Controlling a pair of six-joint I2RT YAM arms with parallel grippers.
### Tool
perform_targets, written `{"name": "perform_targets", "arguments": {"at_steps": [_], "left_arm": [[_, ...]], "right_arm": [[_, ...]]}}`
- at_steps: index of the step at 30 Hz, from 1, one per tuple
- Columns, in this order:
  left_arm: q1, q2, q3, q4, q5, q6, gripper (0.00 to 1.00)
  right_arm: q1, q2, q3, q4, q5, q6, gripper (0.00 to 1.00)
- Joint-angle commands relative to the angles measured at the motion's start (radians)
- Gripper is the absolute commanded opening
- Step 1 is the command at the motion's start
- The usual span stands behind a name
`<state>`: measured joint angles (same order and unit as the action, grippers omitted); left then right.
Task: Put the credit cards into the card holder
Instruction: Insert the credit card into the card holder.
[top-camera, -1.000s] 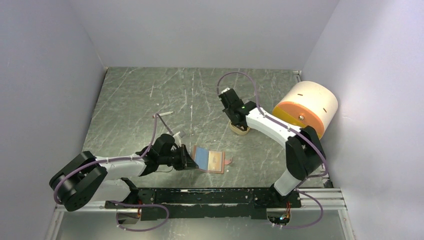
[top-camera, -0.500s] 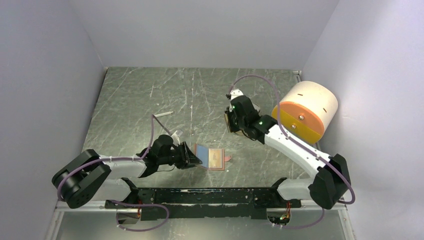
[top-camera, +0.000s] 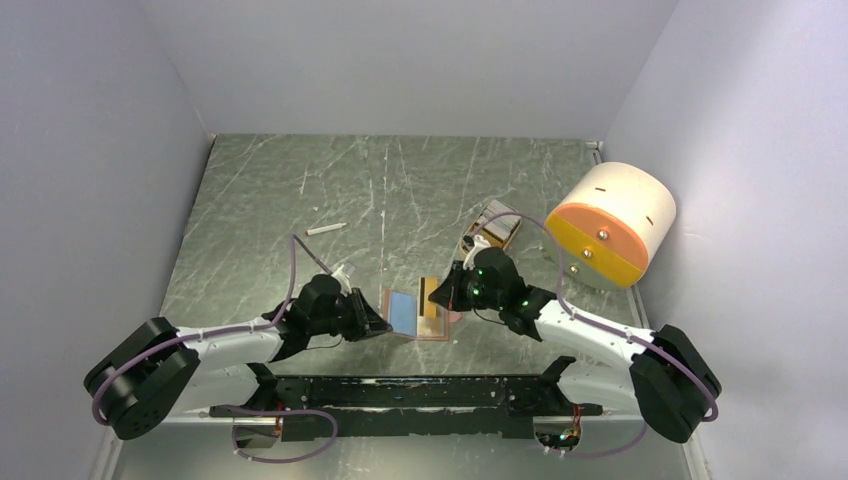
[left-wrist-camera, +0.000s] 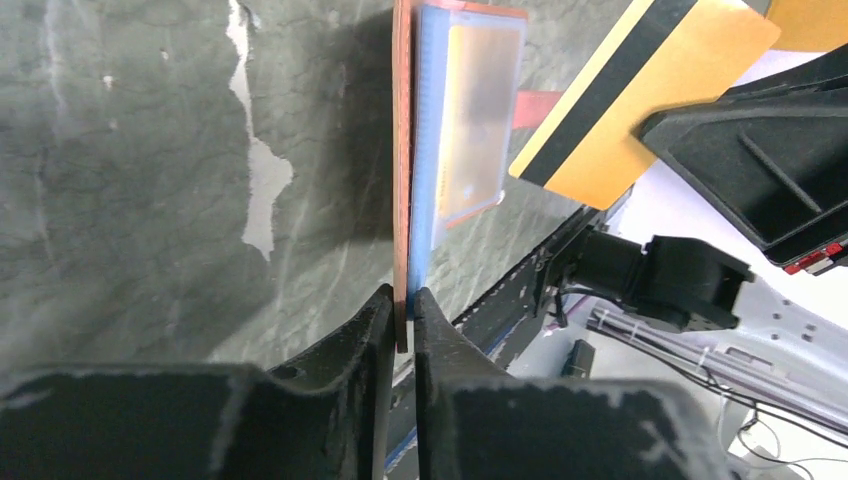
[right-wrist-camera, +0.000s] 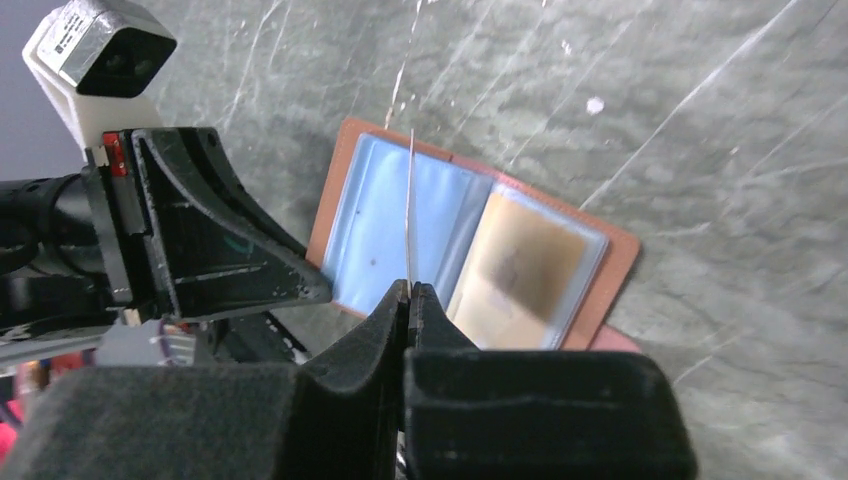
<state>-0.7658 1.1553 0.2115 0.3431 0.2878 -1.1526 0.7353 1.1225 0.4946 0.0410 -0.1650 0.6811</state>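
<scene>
The card holder (top-camera: 404, 312) lies open on the table near the front, reddish-brown with clear sleeves, one showing light blue. My left gripper (top-camera: 378, 322) is shut on its left cover edge; in the left wrist view the fingertips (left-wrist-camera: 402, 300) pinch the brown cover (left-wrist-camera: 402, 150). My right gripper (top-camera: 440, 293) is shut on an orange-yellow credit card (left-wrist-camera: 640, 90) with a black stripe. It holds the card upright just above the holder's middle. From the right wrist the card (right-wrist-camera: 410, 200) shows edge-on over the open holder (right-wrist-camera: 520, 265).
A tan tray (top-camera: 490, 212) with more cards stands behind the right gripper. A big cream-and-orange cylinder (top-camera: 610, 225) lies at the right wall. A small white stick (top-camera: 327, 229) lies at the left middle. The black mounting rail (top-camera: 420, 390) runs along the near edge.
My right arm has swung from the tray at the back down to the card holder, carrying the orange-yellow card. The left gripper stayed at the holder's left edge.
</scene>
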Motion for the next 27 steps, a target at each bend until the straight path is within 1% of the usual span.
{"name": "perform_targets", "arguments": {"at_steps": [1, 3, 8, 10, 18, 27], "left_arm": [[0.004, 0.018, -0.015, 0.004, -0.012, 0.021, 0.12], [0.005, 0.034, -0.017, 0.016, -0.002, 0.024, 0.09], [0.003, 0.042, -0.04, 0.044, 0.004, 0.011, 0.09], [0.004, 0.039, -0.053, 0.056, 0.006, 0.003, 0.11], [0.004, 0.027, -0.072, 0.046, -0.001, -0.001, 0.11], [0.005, 0.048, -0.079, 0.076, 0.006, -0.005, 0.1]], "right_arm": [[0.007, -0.003, -0.082, 0.228, -0.085, 0.154, 0.0], [0.007, 0.007, -0.106, 0.26, -0.086, 0.179, 0.0], [0.007, 0.024, -0.173, 0.361, -0.06, 0.238, 0.0], [0.007, 0.043, -0.19, 0.386, -0.052, 0.244, 0.0], [0.007, 0.129, -0.221, 0.465, -0.023, 0.258, 0.0], [0.006, 0.168, -0.262, 0.527, 0.005, 0.268, 0.0]]}}
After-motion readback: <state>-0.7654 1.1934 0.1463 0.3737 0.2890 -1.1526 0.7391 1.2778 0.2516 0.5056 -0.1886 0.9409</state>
